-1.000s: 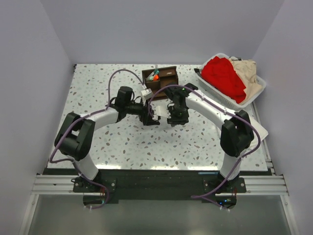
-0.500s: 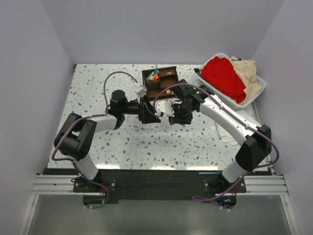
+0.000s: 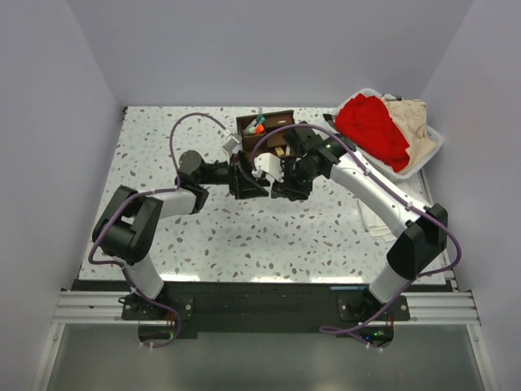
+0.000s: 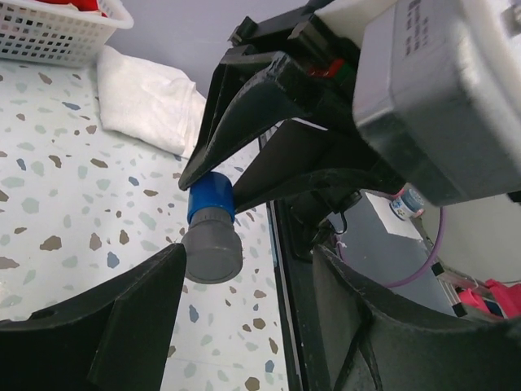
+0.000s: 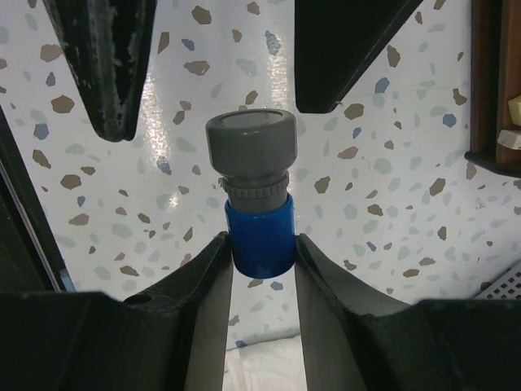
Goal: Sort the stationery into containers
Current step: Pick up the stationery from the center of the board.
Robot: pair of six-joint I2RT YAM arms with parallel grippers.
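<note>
One blue-grey cylinder (image 5: 252, 163) pinched in right claw (image 5: 260, 242), left claw (image 4: 248, 259) spread

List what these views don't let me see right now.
Top view: cylinder hidden under the left gripper and right gripper.
Top view: organiser's near cubbies covered by the right arm.
Right wrist view: organiser cut by the right edge.
Left wrist view: basket cut by the top edge.

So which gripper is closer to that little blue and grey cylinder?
Right. The right gripper is shut on the blue end of the cylinder. The left gripper is open and faces the grey end, with its fingertips apart from it on either side.
</note>
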